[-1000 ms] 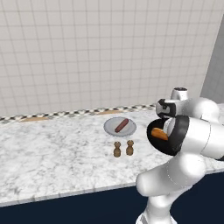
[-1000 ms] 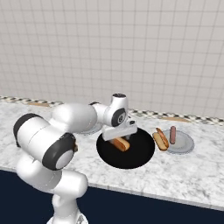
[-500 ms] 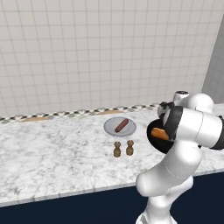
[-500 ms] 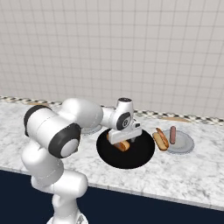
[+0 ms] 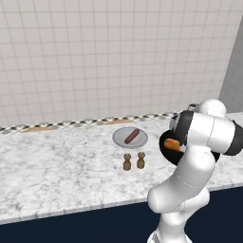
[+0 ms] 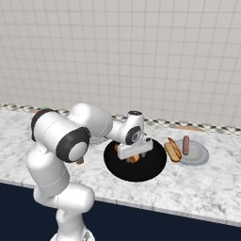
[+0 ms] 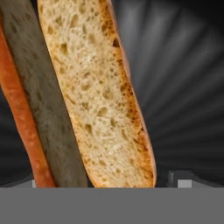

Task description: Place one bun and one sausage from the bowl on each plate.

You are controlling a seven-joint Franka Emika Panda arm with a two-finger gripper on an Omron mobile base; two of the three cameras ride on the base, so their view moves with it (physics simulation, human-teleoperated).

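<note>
Reaching low into the bowl [image 6: 141, 172], the arm sets its gripper [image 6: 133, 158] right over the remaining bun [image 7: 103, 100], which lies inside the bowl — presumably so the roll can be taken lengthwise between the fingers. Whether the fingers have closed on it I cannot tell. Right of the bowl, one plate [image 6: 200, 159] already carries a bun and sausage. Left of the bowl, the other plate [image 5: 119, 138] holds just a sausage [image 5: 132, 136] — it awaits this bun.
</note>
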